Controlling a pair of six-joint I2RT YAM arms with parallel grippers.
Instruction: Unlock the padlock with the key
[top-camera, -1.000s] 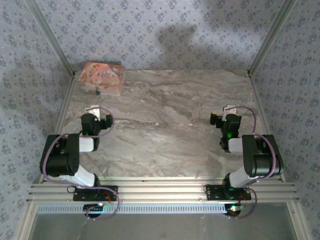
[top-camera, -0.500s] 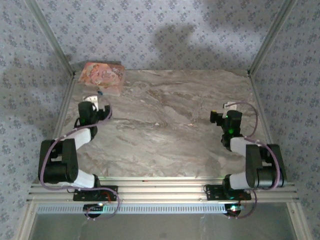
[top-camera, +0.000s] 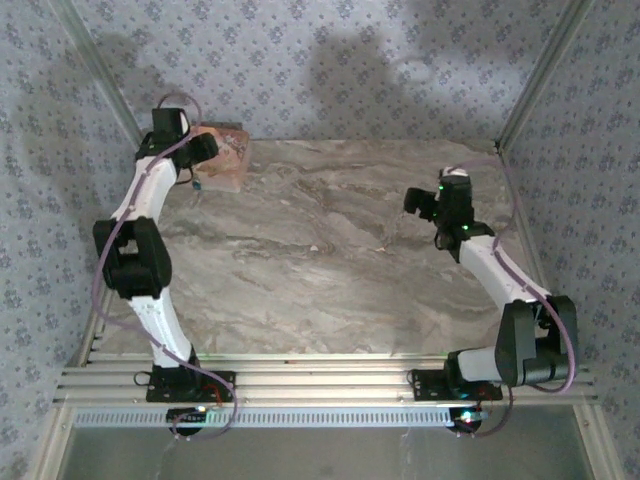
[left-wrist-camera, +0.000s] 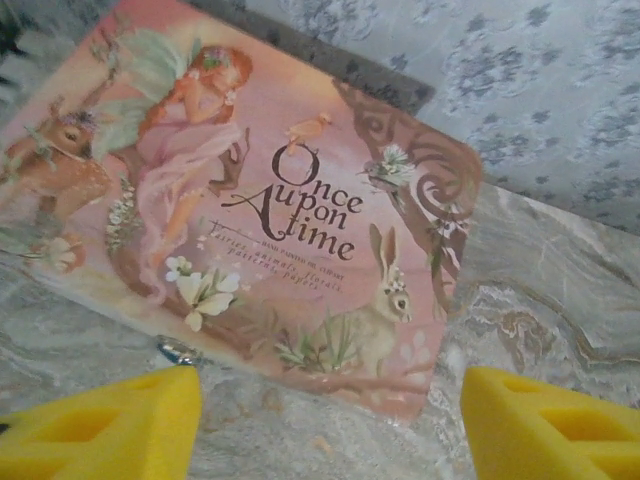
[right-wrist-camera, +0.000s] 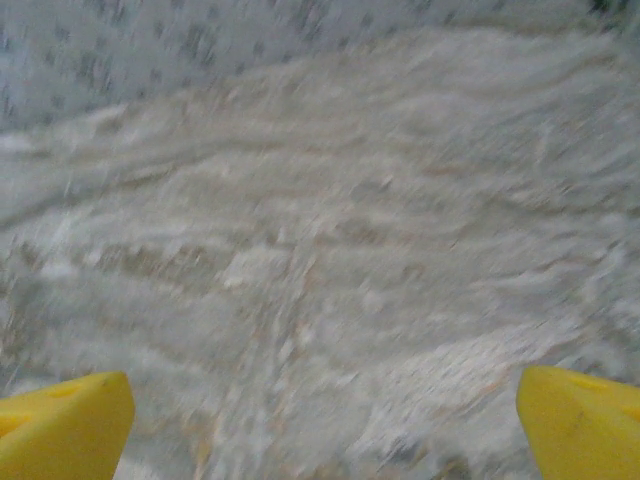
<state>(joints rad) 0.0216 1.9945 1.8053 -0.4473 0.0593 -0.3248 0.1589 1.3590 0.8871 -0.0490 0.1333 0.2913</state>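
While the tiny blue-teal padlock (top-camera: 197, 184) lies ungripped on the marble-patterned desk (top-camera: 330, 260), just beside the pink storybook-print box (left-wrist-camera: 280, 200), nothing of the unlocking is judged done. Left pincer (left-wrist-camera: 330, 415), poised at that box's near edge, and right pincer (right-wrist-camera: 320, 420), over bare desk, are seen spread apart, nothing held.

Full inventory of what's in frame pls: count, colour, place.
box: 1, pink, illustrated lid, far-left corner of the table
padlock: 1, blue-teal, tiny, on the table by the box's near edge
table: 1, grey-beige marble
walls: 3, blue-grey patterned, back and both sides
left gripper: 1, yellow jaws apart, at the box
right gripper: 1, yellow jaws apart, over bare table, right side
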